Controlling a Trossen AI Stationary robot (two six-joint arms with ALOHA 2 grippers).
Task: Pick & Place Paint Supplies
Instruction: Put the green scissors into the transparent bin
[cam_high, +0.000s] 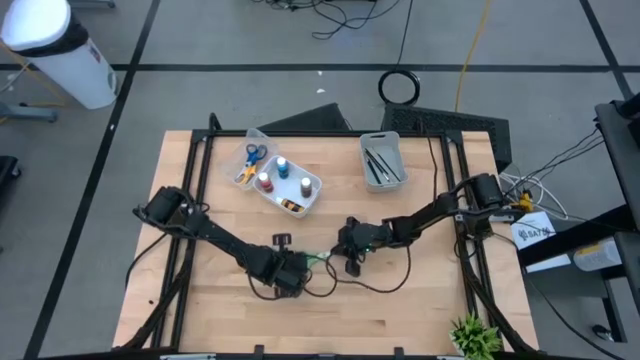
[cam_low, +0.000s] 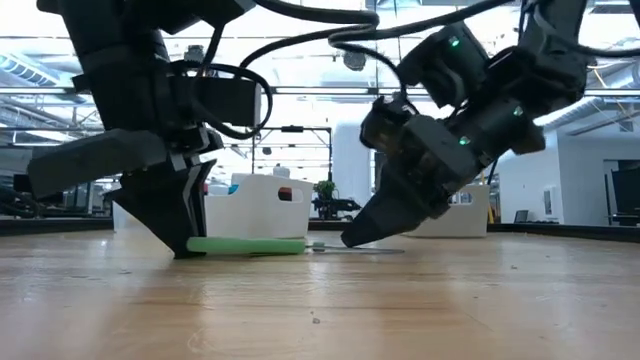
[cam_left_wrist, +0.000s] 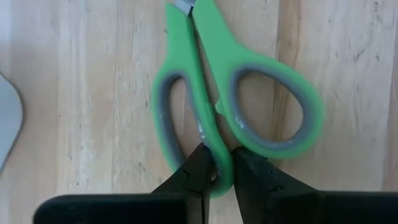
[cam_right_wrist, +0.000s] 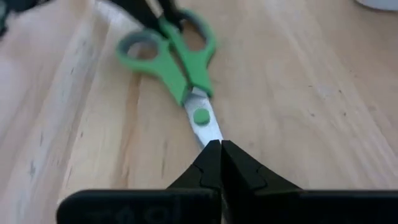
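Near the lower middle of the high view, the green-handled scissors (cam_high: 322, 257) lay flat on the wooden table (cam_high: 420, 300), between the two dark arms. The left gripper (cam_left_wrist: 216, 169) was down at the handle end, its fingers nearly together and pinching the rim of one green loop, as the left wrist view showed at its bottom centre. The right gripper (cam_right_wrist: 221, 155) had its fingers pressed together, tips resting at the blade end of the scissors just past the green pivot screw; I could not tell whether it pinned the blade or only touched it. In the low view both grippers reached the tabletop, the green handle lying flat between them.

Toward the upper left of the table in the high view stood a white bin (cam_high: 304, 207) holding small paint bottles (cam_high: 283, 164) and, to its left, a clear bin holding another pair of scissors with yellow and blue handles (cam_high: 247, 163). To their right, at upper centre, a white bin (cam_high: 392, 141) held thin dark paintbrushes (cam_high: 381, 162). All three bins sat well apart from the grippers.
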